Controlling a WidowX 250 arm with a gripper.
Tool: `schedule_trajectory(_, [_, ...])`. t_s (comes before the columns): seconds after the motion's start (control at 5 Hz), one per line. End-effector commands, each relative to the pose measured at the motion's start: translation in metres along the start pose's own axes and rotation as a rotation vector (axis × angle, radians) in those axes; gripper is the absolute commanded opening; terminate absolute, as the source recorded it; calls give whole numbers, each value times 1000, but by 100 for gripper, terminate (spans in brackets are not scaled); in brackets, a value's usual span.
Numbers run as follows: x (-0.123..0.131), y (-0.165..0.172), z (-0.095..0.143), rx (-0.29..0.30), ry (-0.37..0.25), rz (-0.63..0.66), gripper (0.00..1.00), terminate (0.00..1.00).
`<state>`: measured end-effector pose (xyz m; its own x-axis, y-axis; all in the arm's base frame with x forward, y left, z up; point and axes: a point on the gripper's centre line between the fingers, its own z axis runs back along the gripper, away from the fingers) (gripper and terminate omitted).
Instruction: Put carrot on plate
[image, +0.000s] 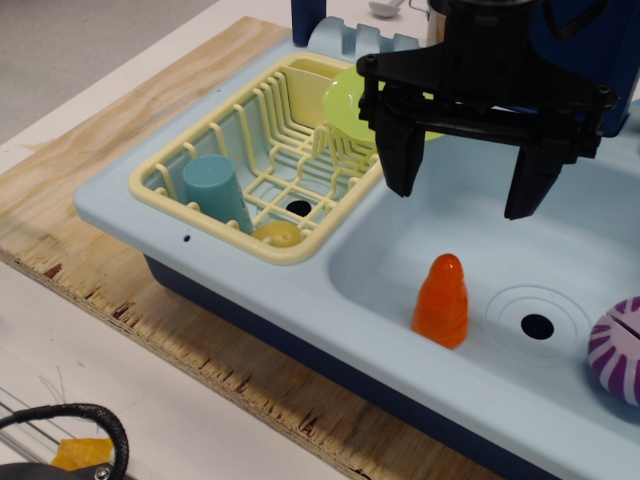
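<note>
Plywood board (150, 270) fills the left and lower part of your frame, resting on a white tabletop (200, 420), and on it sits a pale blue toy sink unit (330, 300) that runs from the centre left out past the right edge. Your gripper (463, 195) hangs in the upper right centre, black, with its two fingers spread wide apart and nothing between them; the tips hover above the basin, clear of its floor. You will find the carrot (441, 301) standing upright on the basin floor, lower centre right of the frame, below the gripper and slightly left of the gap between its fingers, not touching either one. Just to the carrot's right is the drain hole (537, 326) with raised rings round it, and at the right edge a purple-and-white striped ball (618, 350) is partly cut off. The plate (352, 105) stands tilted on edge in the far end of the pale yellow dish rack (260, 165), upper centre, partly hidden by the gripper. In the rack's near end you see an upturned teal cup (217, 192) and a small yellow round piece (277, 234) beside it.
</note>
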<state>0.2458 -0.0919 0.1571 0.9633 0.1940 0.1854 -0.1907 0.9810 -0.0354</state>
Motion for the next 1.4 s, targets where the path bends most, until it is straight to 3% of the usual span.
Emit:
schedule_trajectory(0.0, [0,0,0,0,0,0,100,0])
schedule_trajectory(0.4, [-3,-10,-14,-5,-7,-22,100,0])
schedule_trajectory(1.2, [-11,-2,-50,-28,47,37,100,0])
